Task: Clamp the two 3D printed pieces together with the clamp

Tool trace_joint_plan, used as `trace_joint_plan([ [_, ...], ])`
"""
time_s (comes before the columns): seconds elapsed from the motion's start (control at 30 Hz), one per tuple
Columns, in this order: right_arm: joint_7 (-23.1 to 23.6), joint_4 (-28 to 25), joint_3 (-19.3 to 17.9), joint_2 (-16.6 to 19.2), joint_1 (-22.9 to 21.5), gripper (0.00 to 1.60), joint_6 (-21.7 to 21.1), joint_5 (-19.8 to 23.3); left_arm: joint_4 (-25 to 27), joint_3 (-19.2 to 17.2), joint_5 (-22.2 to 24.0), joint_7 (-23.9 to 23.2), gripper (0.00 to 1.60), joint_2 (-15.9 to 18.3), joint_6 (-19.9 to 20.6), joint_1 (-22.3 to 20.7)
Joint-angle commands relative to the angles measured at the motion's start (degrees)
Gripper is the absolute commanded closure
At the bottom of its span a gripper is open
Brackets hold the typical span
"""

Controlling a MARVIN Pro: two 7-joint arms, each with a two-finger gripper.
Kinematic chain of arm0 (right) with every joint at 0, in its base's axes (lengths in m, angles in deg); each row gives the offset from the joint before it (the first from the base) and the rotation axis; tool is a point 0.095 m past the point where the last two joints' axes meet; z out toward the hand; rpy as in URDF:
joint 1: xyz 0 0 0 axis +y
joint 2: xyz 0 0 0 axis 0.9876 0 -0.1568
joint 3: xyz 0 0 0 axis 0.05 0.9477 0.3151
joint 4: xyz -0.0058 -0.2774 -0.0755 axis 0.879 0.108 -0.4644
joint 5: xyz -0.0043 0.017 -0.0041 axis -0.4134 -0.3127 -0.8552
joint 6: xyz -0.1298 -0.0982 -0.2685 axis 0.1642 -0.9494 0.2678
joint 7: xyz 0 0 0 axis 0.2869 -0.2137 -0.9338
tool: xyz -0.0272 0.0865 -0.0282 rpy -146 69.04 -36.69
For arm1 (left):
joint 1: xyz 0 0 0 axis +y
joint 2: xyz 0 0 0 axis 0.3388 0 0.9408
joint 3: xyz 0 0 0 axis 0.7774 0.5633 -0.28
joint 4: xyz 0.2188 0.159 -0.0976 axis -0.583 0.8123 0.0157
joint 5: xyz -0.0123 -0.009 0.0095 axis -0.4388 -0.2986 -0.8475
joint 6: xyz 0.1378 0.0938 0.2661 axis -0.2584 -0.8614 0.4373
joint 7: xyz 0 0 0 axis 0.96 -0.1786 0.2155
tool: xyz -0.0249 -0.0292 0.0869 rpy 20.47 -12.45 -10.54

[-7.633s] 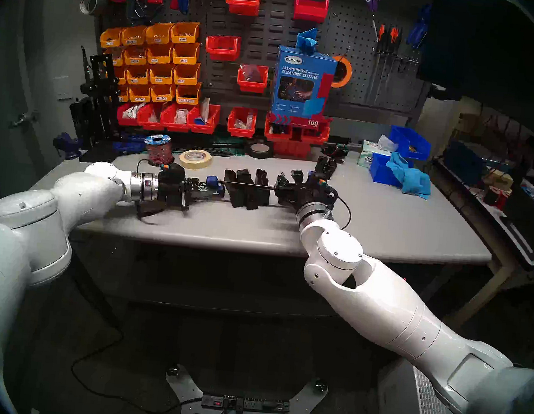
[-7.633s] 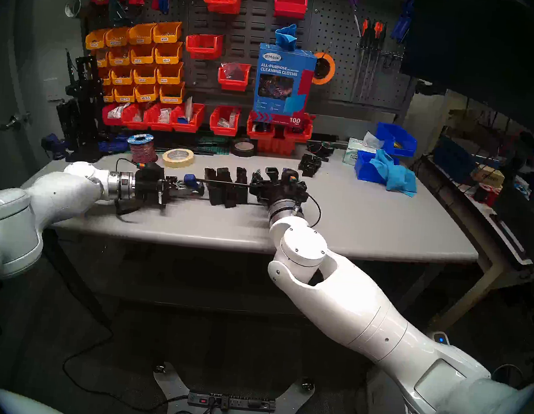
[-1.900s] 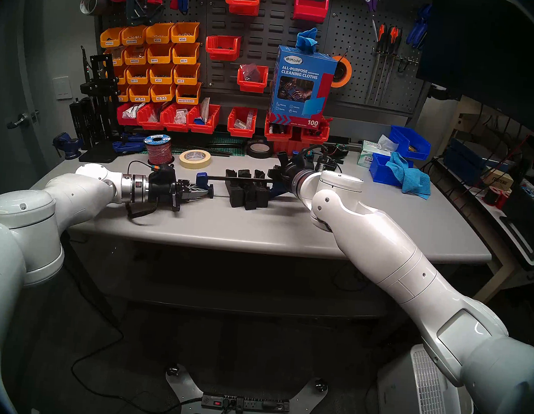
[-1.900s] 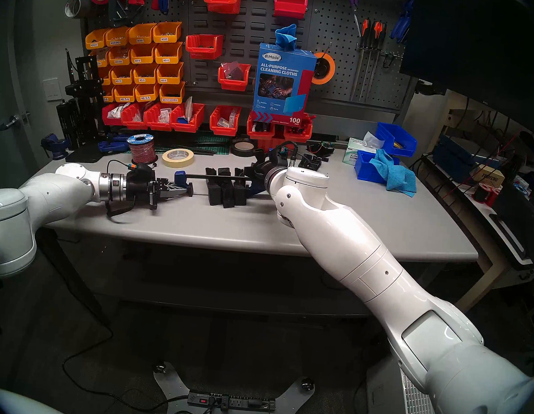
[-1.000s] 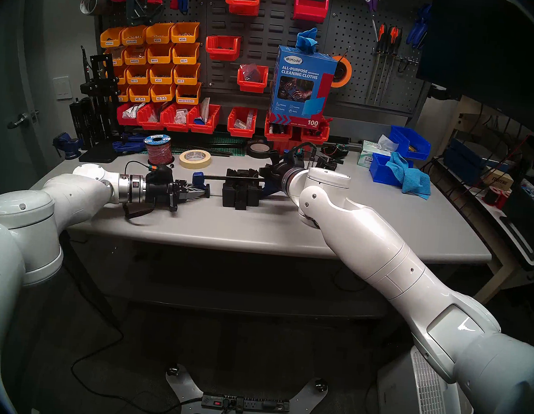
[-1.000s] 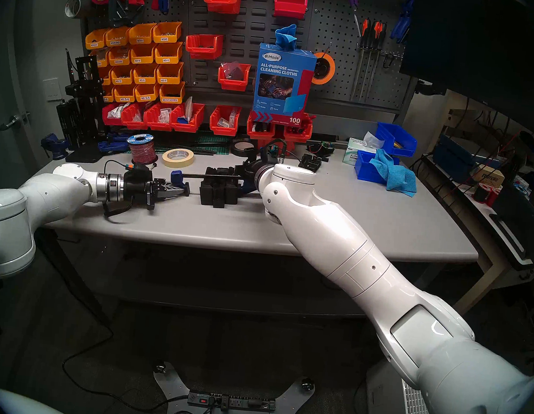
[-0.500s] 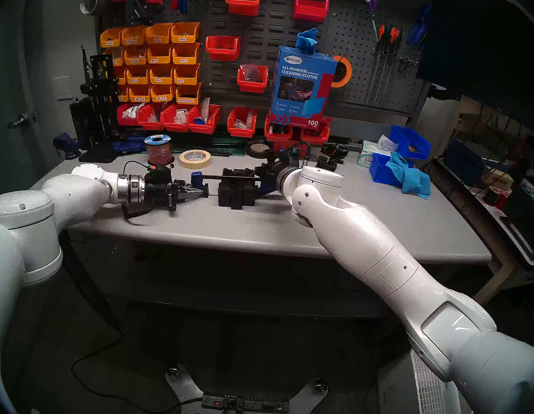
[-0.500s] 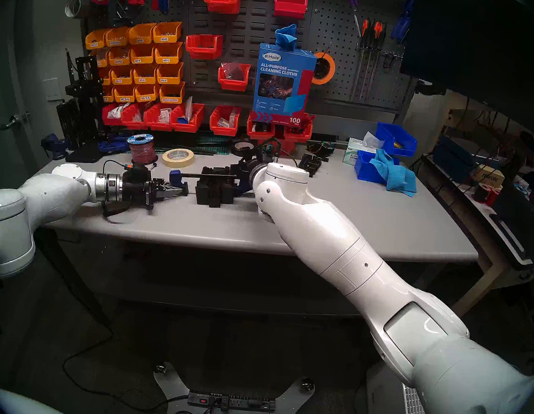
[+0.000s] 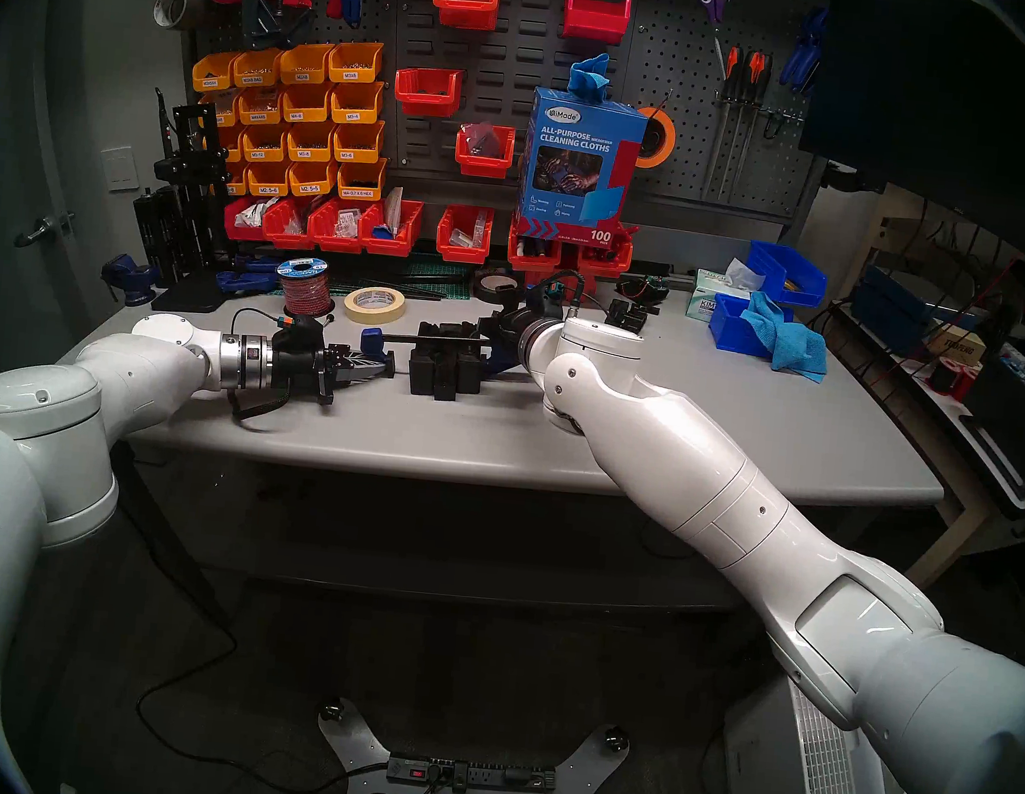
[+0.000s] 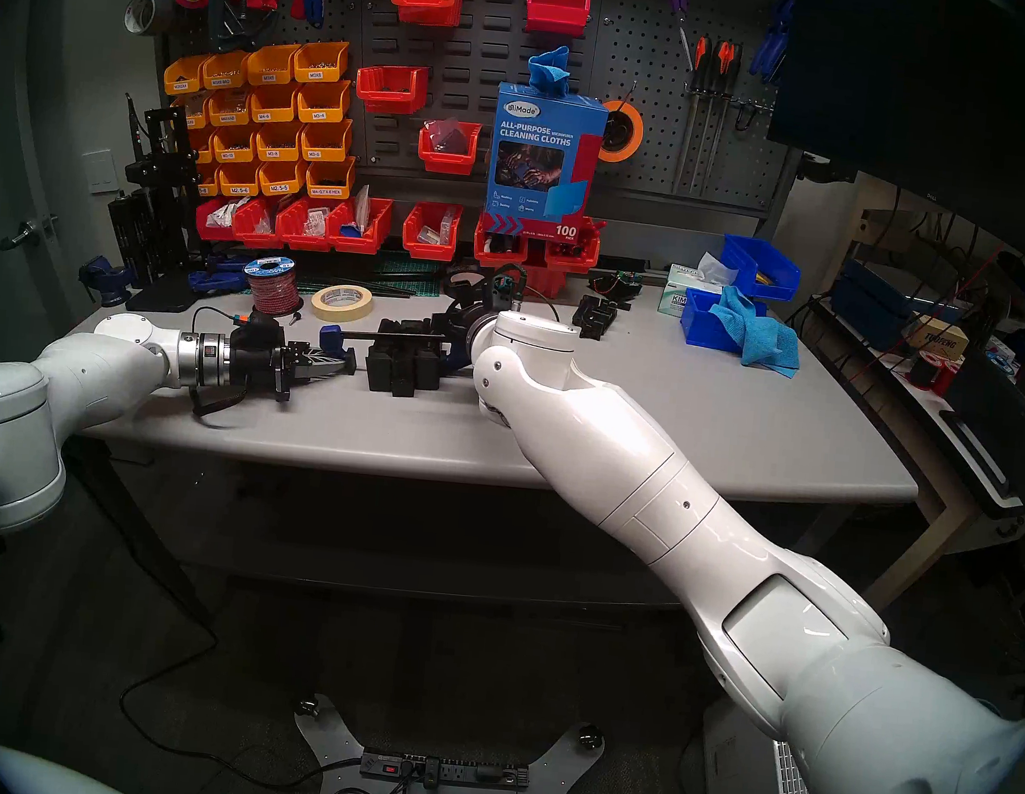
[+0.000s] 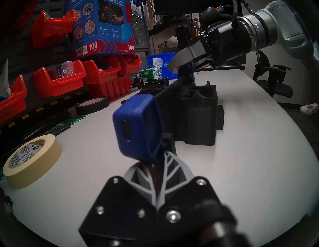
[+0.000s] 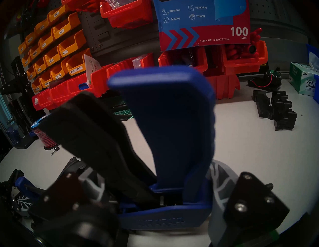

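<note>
Both grippers [image 9: 390,369] [image 11: 177,67] grip the clamp [image 9: 373,339] straddling the pieces [image 9: 446,369], fixed jaw still apart, so squeezing's left.

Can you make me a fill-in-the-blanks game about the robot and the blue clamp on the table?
1. The clamp has a long thin bar that is ____ in colour.
2. The left gripper is shut on the clamp's end that has no ____.
3. The right gripper holds the clamp's end with the blue and black ____.
4. The roll of tape lying flat behind the left gripper is ____ in colour.

Missing words: black; handle; handle; cream
</note>
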Motion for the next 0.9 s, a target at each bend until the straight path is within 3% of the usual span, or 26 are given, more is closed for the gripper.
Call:
trace_joint_plan([
  [0.0, 2.30, -1.81, 2.03, -5.89, -0.43, 1.60, 0.60, 1.28, 1.56, -0.19, 0.14, -2.07, 1.60, -2.56, -0.14, -0.63],
  [0.87, 0.71, -0.62, 3.85, -9.50, -1.80, 1.60, 2.96, 1.35, 1.42, -0.22, 0.14, -2.03, 1.60, -2.60, -0.12, -0.61],
])
